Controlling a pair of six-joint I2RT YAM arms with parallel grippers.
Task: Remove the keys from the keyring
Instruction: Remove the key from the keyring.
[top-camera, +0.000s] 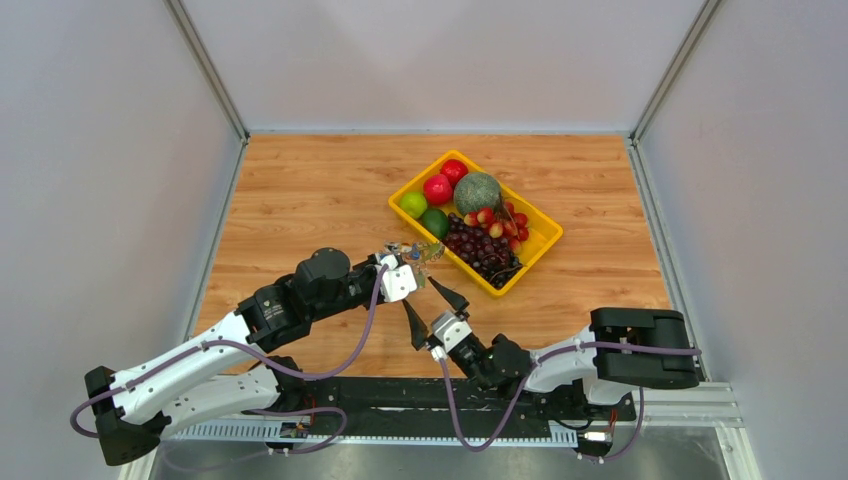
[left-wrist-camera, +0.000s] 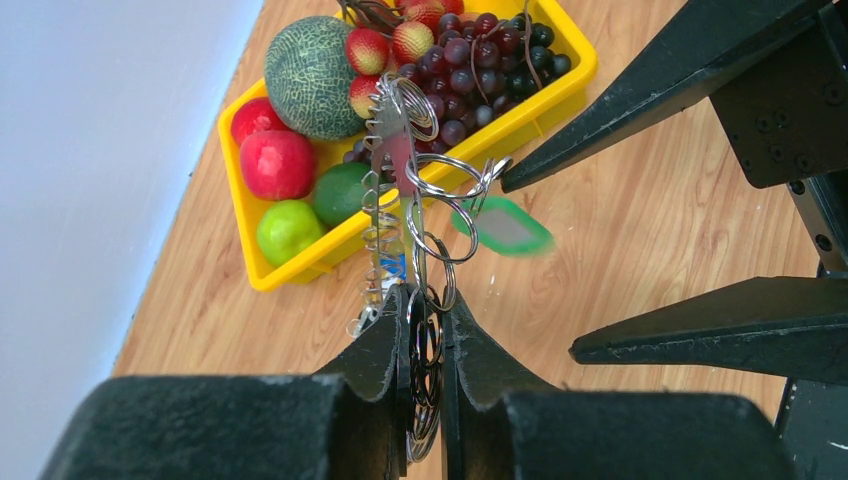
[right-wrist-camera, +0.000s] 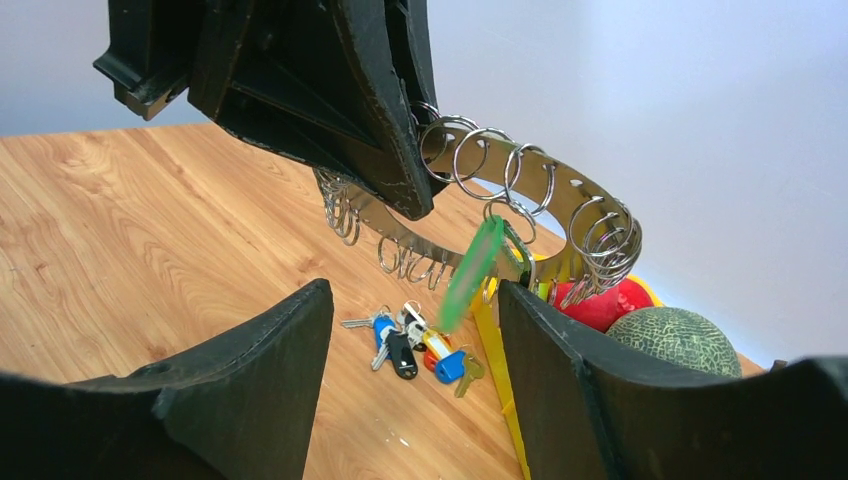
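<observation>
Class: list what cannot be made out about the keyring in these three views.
Top external: keyring too small; what hangs on it cannot be counted.
Left wrist: green tag blurred, unreadable; left gripper hides the keyring's lower part.
Right wrist: right gripper covers part of the melon.

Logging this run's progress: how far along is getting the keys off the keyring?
Done: the left gripper is shut on the keyring, holding it above the table. In hand: the right gripper is open beside the green tag, gripping nothing. Left: the removal itself; small split rings crowd the ring. A coloured key bunch lies on the table, its origin unclear.
</observation>
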